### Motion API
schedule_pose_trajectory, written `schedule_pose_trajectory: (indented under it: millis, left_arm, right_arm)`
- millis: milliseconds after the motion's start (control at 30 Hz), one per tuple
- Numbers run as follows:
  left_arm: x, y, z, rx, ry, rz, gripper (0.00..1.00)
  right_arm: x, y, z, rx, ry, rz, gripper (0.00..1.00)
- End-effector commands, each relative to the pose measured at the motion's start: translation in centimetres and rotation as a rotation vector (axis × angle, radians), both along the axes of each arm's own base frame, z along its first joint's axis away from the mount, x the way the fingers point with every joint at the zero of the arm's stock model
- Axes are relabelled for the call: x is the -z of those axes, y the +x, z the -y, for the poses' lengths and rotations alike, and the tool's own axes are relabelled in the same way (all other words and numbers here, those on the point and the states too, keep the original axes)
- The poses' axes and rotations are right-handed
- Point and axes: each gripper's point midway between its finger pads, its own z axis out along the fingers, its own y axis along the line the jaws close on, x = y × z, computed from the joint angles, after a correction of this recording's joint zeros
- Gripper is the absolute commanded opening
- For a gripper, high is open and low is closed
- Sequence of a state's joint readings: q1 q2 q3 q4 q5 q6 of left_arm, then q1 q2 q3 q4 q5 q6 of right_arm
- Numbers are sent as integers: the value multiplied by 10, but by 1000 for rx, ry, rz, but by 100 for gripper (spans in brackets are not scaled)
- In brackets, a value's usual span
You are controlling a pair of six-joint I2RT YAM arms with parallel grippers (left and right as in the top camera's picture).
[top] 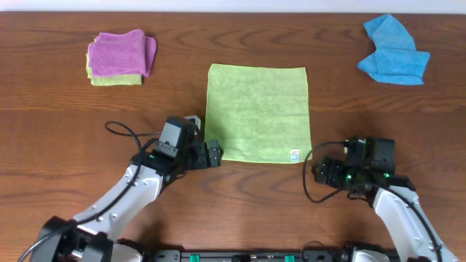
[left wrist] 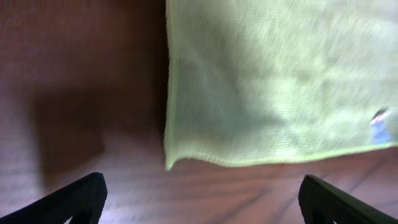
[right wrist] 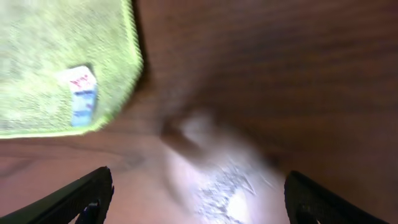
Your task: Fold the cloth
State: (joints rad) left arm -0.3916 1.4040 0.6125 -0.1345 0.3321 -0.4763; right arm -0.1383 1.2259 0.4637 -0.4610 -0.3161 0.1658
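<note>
While the cloth [top: 258, 113] lies flat and unfolded mid-table, white tag [top: 295, 154] at its near right corner, we see the left gripper [top: 213, 153] just beside its near left corner and the right gripper [top: 319, 173] near the tagged one. Both have jaws spread wide, holding nothing. Bare table [top: 240, 211] borders all four edges, with the purple cloth [top: 120, 52] and blue cloth [top: 393, 51] well apart at the far side, and both arms reach in low, angled inward.

Evenly lit and sharp from overhead, almost without shadow around the cloth [top: 258, 113]. Smeared by blur in both wrist views: darkly shadowed left of the cloth in one, glaring pale on the bench [right wrist: 217, 186] right of it in the other.
</note>
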Motion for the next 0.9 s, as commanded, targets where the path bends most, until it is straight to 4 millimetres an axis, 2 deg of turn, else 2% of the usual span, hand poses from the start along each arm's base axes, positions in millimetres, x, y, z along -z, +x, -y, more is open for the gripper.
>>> schedule_pose_trajectory:
  millis: [0, 133, 400, 700, 867]
  left_arm:
    - [-11, 11, 9, -28, -121, -15, 95]
    - [-13, 16, 13, -60, -183, -32, 94]
    - [-1, 8, 16, -86, -210, -122, 92]
    - [5, 9, 2, -110, -218, -149, 83]
    - [8, 9, -6, -124, -233, -162, 84]
  right_arm:
    - [-14, 14, -7, -32, 42, 56, 88]
    - [-26, 27, -14, -56, 88, 116, 85]
    - [-39, 43, -20, -51, 138, 193, 87]
    - [-28, 49, -29, -55, 213, 169, 84]
    - [-25, 49, -33, -63, 235, 160, 81]
